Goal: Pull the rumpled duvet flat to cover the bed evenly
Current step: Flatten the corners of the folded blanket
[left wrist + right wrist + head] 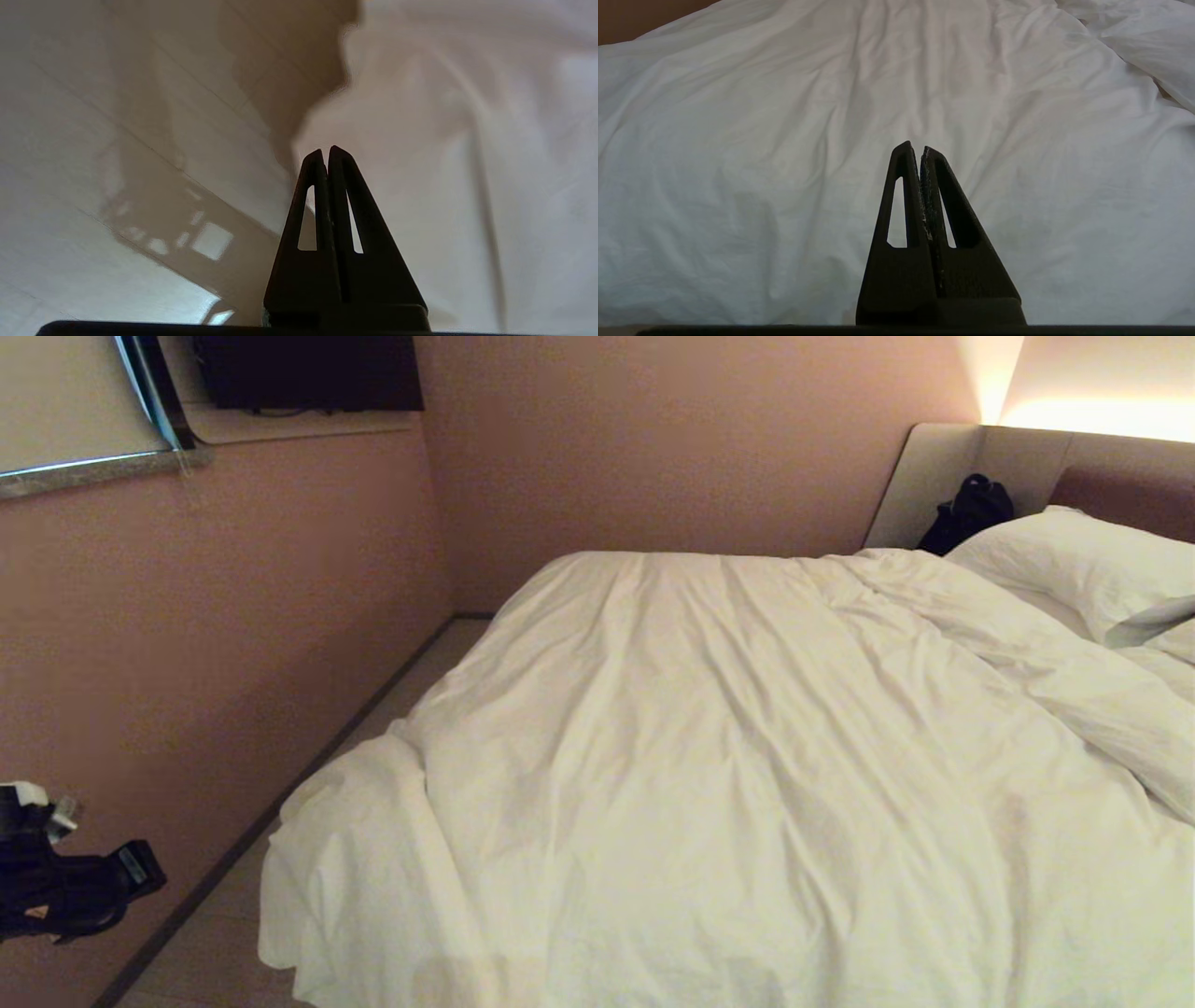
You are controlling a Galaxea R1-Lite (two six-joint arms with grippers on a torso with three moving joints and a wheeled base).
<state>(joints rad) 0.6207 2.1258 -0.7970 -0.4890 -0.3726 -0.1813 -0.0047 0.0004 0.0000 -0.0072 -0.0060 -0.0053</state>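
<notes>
Left hand (325, 151) raised (fingers pressed together); right hand (913, 147) likewise.

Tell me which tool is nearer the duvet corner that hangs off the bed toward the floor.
Left. The left tool, shut, is over the floor beside the duvet corner. The right tool, shut, points across the duvet's middle.

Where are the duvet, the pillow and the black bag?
duvet (728, 756), head view, middle of its creased top.
pillow (1074, 560), head view, its plump front face.
black bag (971, 511), head view, its middle, by the headboard.
</notes>
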